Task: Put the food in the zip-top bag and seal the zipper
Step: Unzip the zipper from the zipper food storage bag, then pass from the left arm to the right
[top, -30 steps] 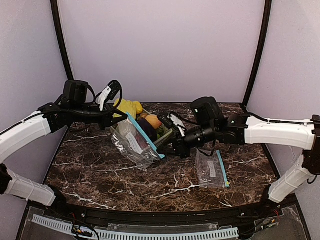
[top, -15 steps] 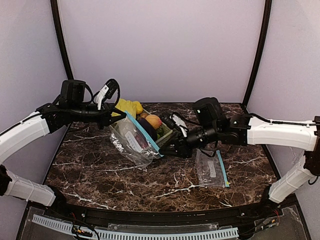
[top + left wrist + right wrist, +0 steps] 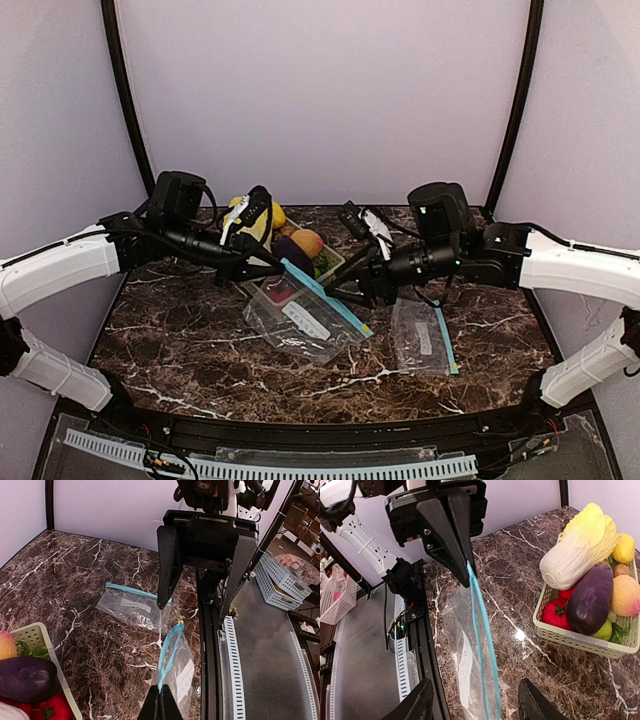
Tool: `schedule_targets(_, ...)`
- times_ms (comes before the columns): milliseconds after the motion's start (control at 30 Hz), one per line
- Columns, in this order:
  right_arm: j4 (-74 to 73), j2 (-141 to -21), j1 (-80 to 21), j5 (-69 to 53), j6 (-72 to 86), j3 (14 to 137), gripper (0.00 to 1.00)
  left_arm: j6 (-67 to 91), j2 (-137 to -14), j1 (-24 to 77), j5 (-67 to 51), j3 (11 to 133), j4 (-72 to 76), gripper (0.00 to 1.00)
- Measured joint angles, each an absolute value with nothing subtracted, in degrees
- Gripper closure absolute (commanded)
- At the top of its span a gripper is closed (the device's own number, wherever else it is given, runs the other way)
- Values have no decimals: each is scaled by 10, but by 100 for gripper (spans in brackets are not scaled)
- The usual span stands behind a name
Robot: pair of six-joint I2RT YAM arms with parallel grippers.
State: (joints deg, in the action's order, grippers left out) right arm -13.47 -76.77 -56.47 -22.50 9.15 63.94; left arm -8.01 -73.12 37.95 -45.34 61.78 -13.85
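Observation:
The clear zip-top bag [image 3: 305,322] hangs by one end of its teal zipper [image 3: 482,645] from my left gripper [image 3: 279,262], which is shut on that corner [image 3: 161,696]. Its lower part hangs above the table and it looks empty. My right gripper [image 3: 477,707] is open, one finger on each side of the zipper's other end and not touching it. The food lies in a pale basket [image 3: 580,641]: a purple eggplant [image 3: 590,600], a peach [image 3: 625,595] and a small green fruit [image 3: 603,630]. In the top view the basket [image 3: 330,262] sits just behind the bag.
A pale cabbage [image 3: 580,550], red tomatoes [image 3: 555,615] and a lemon [image 3: 624,547] share the basket. A second flat zip bag [image 3: 425,340] lies on the marble at the right, under the right arm. The black table rail [image 3: 320,430] runs along the near edge.
My right gripper has opened and let go of the zipper. My left gripper carried the bag to the right and nearer, and the bag now hangs lower, in front of the basket.

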Motion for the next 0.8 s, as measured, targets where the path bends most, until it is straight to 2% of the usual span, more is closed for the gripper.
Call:
schedule_targets(267,-128,-768,-565,-229,89,640,65,-84,-736,382,-474,618,-143,99)
schedule_targets(800,-129,-788,-562,-218,84,641,70,-86,-736,386,-488,618,-145,99)
